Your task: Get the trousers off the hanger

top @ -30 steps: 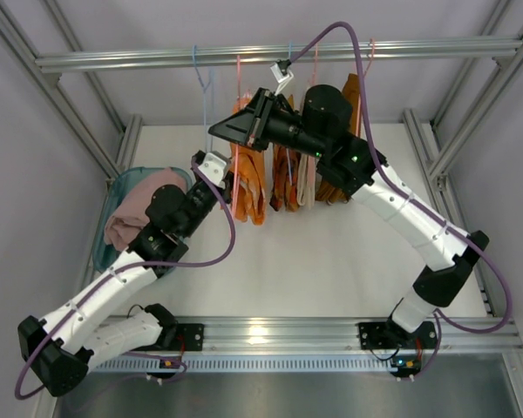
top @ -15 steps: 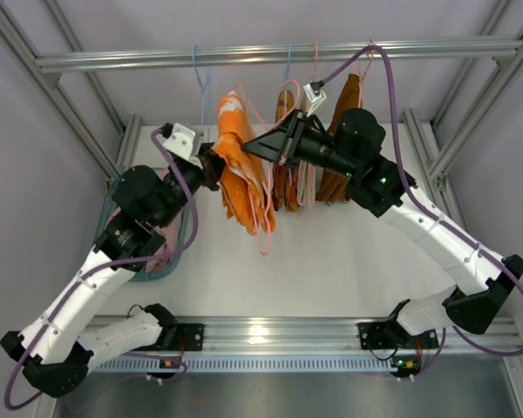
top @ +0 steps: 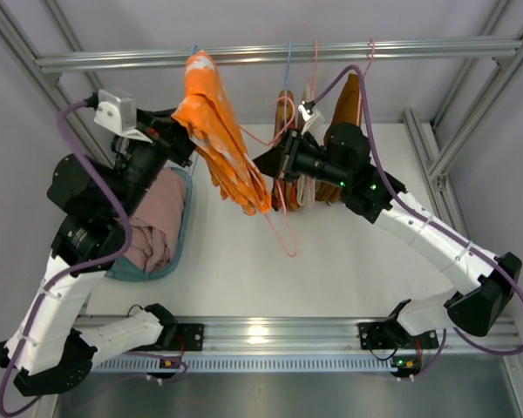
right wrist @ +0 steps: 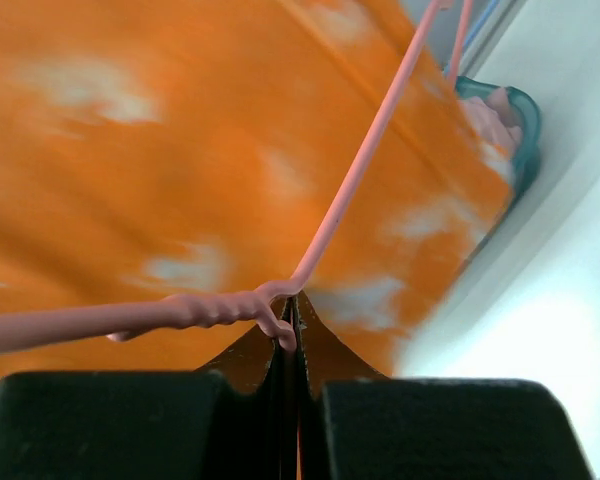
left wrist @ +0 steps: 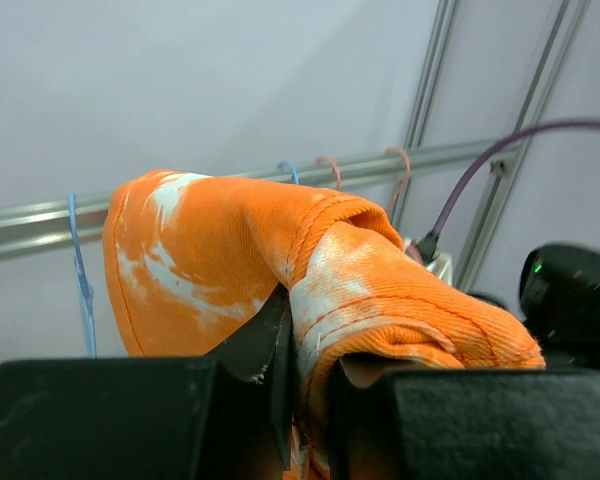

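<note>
The bright orange trousers (top: 216,131) with white patches hang from my left gripper (top: 176,132), which is shut on a fold of them high at the left, near the rail; they also fill the left wrist view (left wrist: 210,250) around that gripper (left wrist: 305,360). My right gripper (top: 266,163) is shut on the twisted neck of a pink wire hanger (top: 285,237), whose loop dangles beside the trousers' lower end. The right wrist view shows this gripper (right wrist: 292,320) pinching the hanger (right wrist: 350,190) in front of the orange cloth (right wrist: 130,150). The pale pink trousers (top: 157,218) lie in a teal basket (top: 179,252).
An aluminium rail (top: 418,47) crosses the back with a blue hanger (top: 195,54) and more hangers. A patterned orange garment (top: 285,109) and a dark brown garment (top: 347,109) hang behind my right arm. Frame posts stand on both sides.
My left arm has pulled the orange trousers up and to the left, partly off the pink hanger. My right gripper kept hold of the hanger, which now dangles mostly bare.
</note>
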`<action>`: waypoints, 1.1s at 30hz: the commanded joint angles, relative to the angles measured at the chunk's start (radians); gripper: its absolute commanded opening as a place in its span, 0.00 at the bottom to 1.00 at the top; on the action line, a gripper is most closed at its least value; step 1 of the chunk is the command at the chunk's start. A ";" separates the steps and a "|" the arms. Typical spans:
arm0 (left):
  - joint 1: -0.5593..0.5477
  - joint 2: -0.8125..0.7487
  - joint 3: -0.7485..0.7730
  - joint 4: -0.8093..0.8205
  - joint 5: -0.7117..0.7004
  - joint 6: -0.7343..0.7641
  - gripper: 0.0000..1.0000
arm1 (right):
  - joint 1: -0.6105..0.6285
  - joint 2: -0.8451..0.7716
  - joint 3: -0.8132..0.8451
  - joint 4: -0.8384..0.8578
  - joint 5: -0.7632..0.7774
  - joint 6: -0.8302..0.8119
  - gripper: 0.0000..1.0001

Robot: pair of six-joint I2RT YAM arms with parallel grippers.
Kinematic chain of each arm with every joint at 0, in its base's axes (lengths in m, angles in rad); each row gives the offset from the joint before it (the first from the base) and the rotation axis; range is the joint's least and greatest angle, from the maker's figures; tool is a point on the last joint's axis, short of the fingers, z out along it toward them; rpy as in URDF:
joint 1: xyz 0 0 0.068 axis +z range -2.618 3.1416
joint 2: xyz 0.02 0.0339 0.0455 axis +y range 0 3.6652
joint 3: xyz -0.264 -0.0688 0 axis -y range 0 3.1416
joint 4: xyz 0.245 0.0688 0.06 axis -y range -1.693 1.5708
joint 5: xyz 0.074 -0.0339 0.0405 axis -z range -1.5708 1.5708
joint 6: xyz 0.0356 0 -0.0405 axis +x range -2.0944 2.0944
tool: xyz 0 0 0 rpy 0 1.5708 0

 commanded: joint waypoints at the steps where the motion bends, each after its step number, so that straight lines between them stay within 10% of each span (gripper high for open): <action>1: 0.015 -0.002 0.153 0.218 0.029 -0.046 0.00 | -0.015 -0.023 -0.009 0.033 0.002 -0.044 0.00; 11: 0.119 -0.020 0.318 0.198 -0.048 0.058 0.00 | -0.015 -0.035 -0.003 0.018 0.007 -0.076 0.00; 33: 0.501 -0.696 -0.426 0.128 -0.266 0.668 0.00 | -0.015 -0.078 -0.020 -0.013 0.010 -0.117 0.00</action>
